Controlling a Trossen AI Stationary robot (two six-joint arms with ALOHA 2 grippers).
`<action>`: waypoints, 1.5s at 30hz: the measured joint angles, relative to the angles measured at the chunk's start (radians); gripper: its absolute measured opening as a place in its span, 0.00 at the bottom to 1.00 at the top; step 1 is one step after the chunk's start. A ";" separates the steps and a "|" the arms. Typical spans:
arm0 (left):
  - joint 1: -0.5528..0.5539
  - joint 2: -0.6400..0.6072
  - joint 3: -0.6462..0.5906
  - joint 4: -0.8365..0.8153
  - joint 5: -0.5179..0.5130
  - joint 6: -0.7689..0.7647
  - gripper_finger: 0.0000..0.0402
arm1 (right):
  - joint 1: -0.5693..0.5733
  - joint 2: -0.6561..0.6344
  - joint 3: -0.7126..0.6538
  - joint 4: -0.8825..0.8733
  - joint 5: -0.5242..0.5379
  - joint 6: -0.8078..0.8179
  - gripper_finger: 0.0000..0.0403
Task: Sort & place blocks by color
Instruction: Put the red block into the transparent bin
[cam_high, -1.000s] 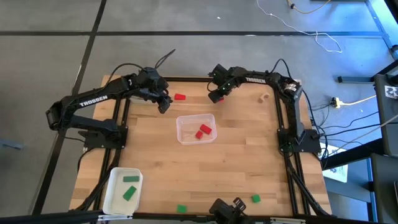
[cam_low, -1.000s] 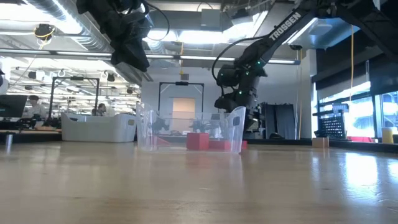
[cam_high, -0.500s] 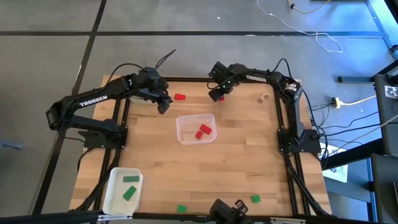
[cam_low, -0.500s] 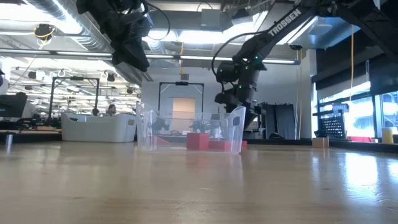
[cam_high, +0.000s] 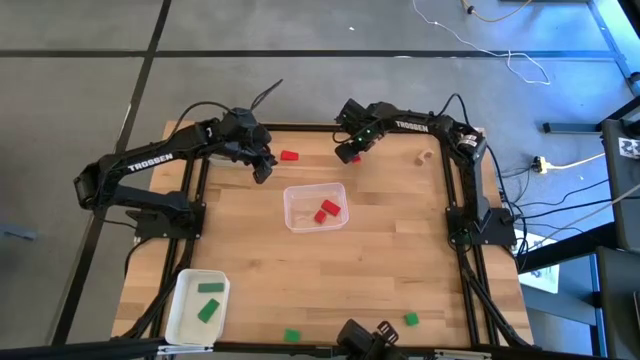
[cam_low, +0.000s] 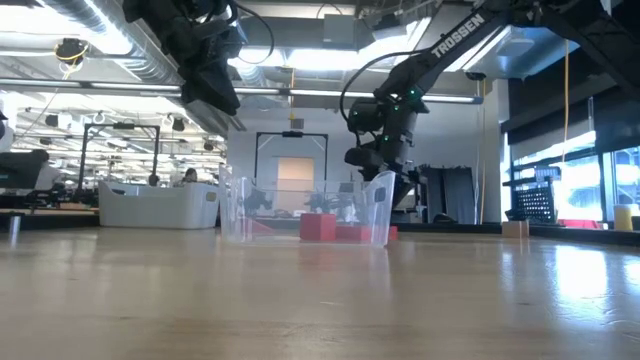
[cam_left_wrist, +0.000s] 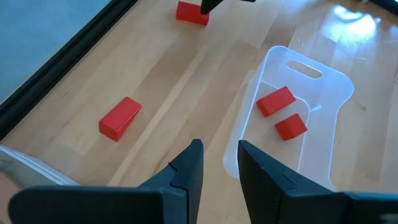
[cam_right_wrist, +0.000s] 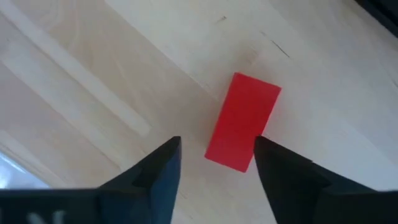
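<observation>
A red block (cam_right_wrist: 242, 121) lies flat on the table near the far edge. My right gripper (cam_right_wrist: 217, 149) (cam_high: 345, 156) hangs over it, pointing down and open, one finger on each side of the block's near end. Whether a finger touches it, I cannot tell. A second red block (cam_high: 289, 156) (cam_left_wrist: 120, 117) lies between the arms. My left gripper (cam_high: 263, 172) (cam_left_wrist: 219, 149) hovers beside the clear tray (cam_high: 300, 192) (cam_left_wrist: 336, 81), its fingers a narrow gap apart with nothing between them. Two red blocks (cam_high: 326, 211) lie in that tray.
A white tray (cam_high: 180, 318) at the near left holds two green blocks (cam_high: 208, 300). Two more green blocks (cam_high: 291, 336) (cam_high: 411, 319) lie by the near edge. A tan block (cam_high: 424, 155) sits at the far right. Bare wood lies to the right of the clear tray.
</observation>
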 joint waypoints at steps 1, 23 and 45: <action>0.000 0.000 0.000 0.000 0.000 0.000 0.23 | 0.000 0.000 0.000 0.000 0.005 0.000 0.54; -0.001 0.000 0.000 -0.001 0.006 0.000 0.23 | 0.008 0.114 -0.001 0.035 0.084 0.028 0.58; -0.003 0.000 0.000 -0.006 0.014 0.001 0.23 | 0.023 0.138 0.189 -0.162 0.115 -0.076 0.32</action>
